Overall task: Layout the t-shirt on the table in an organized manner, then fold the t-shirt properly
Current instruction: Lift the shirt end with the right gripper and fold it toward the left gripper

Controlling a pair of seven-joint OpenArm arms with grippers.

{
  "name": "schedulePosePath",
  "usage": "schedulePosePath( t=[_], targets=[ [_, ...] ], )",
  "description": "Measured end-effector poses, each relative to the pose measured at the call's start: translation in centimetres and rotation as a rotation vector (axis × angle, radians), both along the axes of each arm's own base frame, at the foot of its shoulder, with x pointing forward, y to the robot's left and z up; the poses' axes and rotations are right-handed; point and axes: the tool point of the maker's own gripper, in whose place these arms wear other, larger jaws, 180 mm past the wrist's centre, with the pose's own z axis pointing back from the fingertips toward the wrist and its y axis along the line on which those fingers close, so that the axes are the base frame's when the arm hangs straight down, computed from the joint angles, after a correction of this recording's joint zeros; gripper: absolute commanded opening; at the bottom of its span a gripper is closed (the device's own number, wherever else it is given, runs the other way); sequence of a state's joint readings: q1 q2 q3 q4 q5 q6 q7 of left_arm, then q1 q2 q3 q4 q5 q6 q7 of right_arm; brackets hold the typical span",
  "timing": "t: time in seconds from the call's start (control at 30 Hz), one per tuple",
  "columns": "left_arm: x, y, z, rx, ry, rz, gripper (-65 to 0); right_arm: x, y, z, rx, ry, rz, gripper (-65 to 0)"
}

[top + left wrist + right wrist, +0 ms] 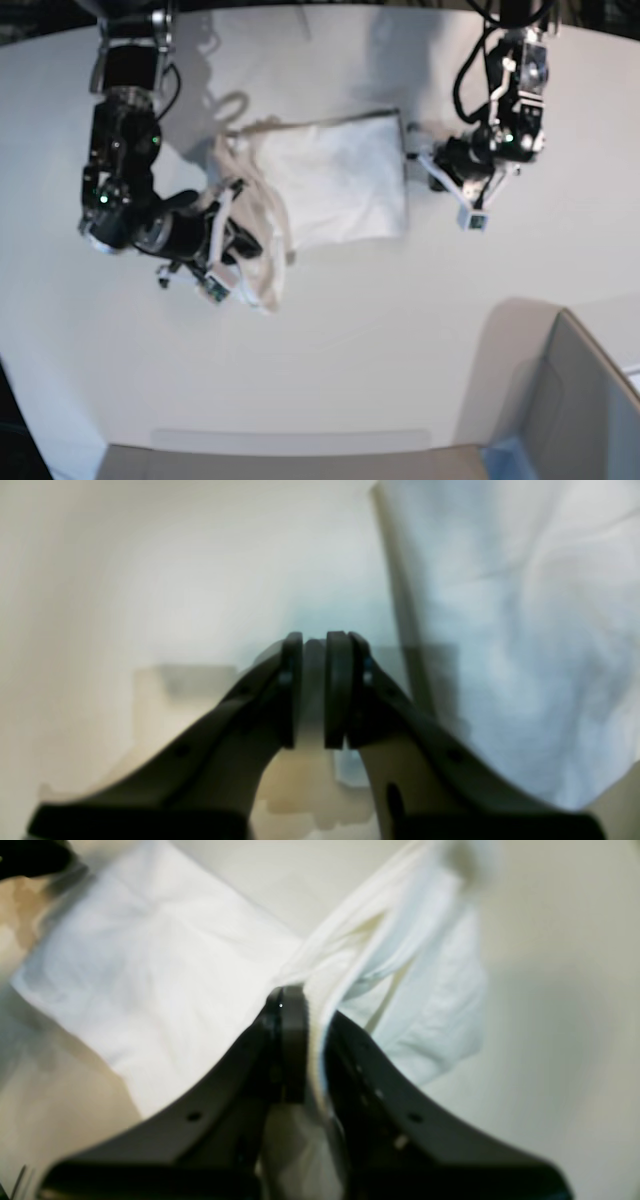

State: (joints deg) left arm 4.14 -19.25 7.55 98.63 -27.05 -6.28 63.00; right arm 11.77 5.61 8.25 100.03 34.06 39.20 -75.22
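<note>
The white t-shirt (340, 185) lies partly folded on the white table (350, 340), plain side up, with no print showing. My right gripper (307, 1005) is shut on a bunched fold of the shirt (150, 965) and holds its left part lifted off the table; it also shows in the base view (228, 250). My left gripper (315, 645) has its jaws almost together with nothing between them, just beside the shirt's edge (525, 630). In the base view it (415, 150) sits at the shirt's right side.
A grey box corner (570, 400) stands at the table's front right. The table's curved far edge runs along the top of the base view, with both arm bases mounted there.
</note>
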Motion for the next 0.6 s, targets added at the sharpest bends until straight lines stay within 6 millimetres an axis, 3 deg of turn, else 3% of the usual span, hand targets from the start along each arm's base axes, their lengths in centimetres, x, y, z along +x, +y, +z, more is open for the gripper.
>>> schedulePosePath(
  t=[0.3,0.6],
  targets=[
    [0.2,-1.8,-1.1,-0.005,-0.002,-0.054,-57.1,-2.4,7.7,1.1,0.022,-0.030,0.219,-65.0],
    [0.1,-2.1,-1.2,-0.008,0.000,-0.060,-57.1,-3.5,10.8,-0.3,0.012,-0.009,0.294,-65.0]
  ],
)
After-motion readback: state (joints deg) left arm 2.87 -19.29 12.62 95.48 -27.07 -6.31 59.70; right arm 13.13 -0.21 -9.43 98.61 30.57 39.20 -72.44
